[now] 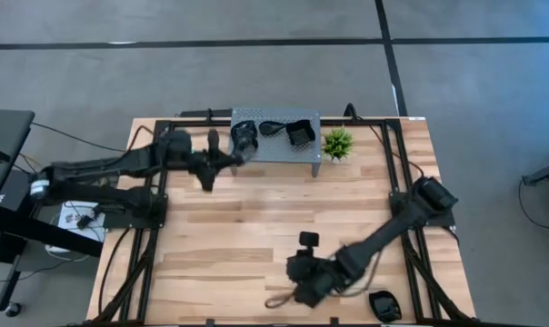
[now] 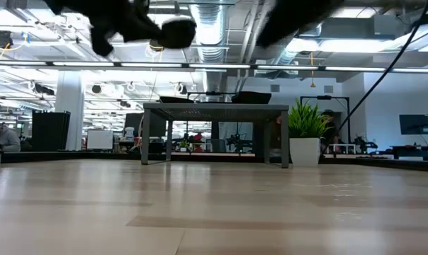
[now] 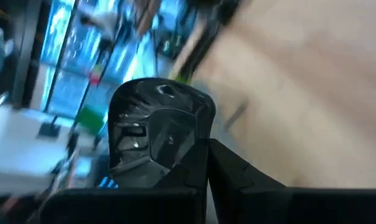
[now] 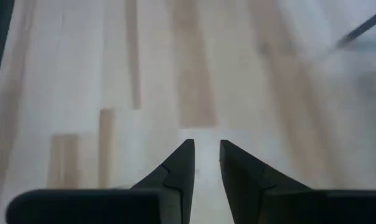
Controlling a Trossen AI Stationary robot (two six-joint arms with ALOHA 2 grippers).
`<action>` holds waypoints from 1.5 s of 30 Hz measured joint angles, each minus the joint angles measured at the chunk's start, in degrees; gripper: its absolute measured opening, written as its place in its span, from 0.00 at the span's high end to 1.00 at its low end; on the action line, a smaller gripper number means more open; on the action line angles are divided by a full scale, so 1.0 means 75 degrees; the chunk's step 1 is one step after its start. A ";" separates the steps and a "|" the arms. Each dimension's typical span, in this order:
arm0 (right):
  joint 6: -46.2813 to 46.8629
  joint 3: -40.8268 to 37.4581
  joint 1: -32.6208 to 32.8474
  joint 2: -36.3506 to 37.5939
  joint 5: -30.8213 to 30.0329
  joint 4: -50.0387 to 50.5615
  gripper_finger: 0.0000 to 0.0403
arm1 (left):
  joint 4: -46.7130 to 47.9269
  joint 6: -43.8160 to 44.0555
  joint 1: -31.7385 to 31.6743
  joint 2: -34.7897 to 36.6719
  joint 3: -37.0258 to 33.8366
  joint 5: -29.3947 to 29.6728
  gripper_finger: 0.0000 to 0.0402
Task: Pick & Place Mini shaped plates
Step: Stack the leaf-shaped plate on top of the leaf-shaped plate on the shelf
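My left gripper (image 1: 240, 151) is raised over the left end of the grey perforated stand (image 1: 284, 150) and is shut on a glossy black mini plate (image 3: 157, 127). The low view shows it high at the top left, with the plate (image 2: 176, 32) in it. Two more black plates (image 1: 273, 129) (image 1: 300, 135) lie on the stand's top. Another black plate (image 1: 384, 305) lies flat on the table by the near right corner. My right gripper (image 4: 205, 149) hovers over bare wood near the table's near edge, its fingers a little apart with nothing between them. My left gripper has the black plate by one edge (image 3: 194, 163), pinched between its fingers. One finger (image 3: 238, 177) shows beside the plate and the other in front of it. The plate is lifted clear and stands out beyond the fingertips.
A small green plant (image 1: 336, 143) in a white pot stands right of the stand. A looped cord (image 1: 279, 300) hangs from the right arm. Black frame rails (image 1: 402, 173) run along the table's sides. Bare wood (image 1: 247, 227) fills the middle.
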State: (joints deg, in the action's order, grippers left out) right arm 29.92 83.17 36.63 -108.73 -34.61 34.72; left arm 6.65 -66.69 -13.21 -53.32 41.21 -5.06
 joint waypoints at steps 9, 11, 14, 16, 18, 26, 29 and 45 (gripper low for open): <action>0.0022 -0.0415 -0.1369 -0.0022 0.1900 -0.0570 0.83 | 0.0266 -0.1873 -0.2217 -0.0513 -0.0003 -0.1592 0.98; 0.0020 -0.0416 -0.1514 -0.0025 0.2133 -0.0659 0.83 | 0.0266 -0.1907 -0.2465 -0.0610 -0.0003 -0.1587 0.98; -0.0012 -0.0416 -0.1595 -0.0026 0.2462 -0.0663 0.83 | 0.0336 -0.1694 -0.2677 -0.0818 -0.0003 -0.1609 0.98; -0.0166 -0.0416 -0.1598 -0.0028 0.2500 -0.0683 0.83 | 0.0341 -0.1500 -0.2811 -0.1018 -0.0003 -0.1559 0.98; -0.0398 -0.0416 -0.1596 -0.0028 0.2503 -0.0737 0.83 | 0.0327 -0.1341 -0.2901 -0.1188 -0.0003 -0.1482 0.98; -0.0666 -0.0416 -0.1590 -0.0031 0.2500 -0.0753 0.83 | 0.0102 -0.0662 -0.2901 -0.1462 -0.0012 -0.1044 0.98; -0.0668 -0.0416 -0.1601 -0.0034 0.2573 -0.0753 0.83 | -0.0200 -0.0402 -0.2862 -0.1422 -0.0012 -0.1039 0.98; -0.0668 -0.0415 -0.1613 -0.0037 0.2640 -0.0887 0.83 | -0.0656 0.0205 -0.2693 -0.1681 -0.0015 -0.0863 0.80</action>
State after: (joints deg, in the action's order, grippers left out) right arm 24.91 80.05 24.53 -109.01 -14.81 28.07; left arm 1.73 -65.15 -33.41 -65.93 41.10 -11.53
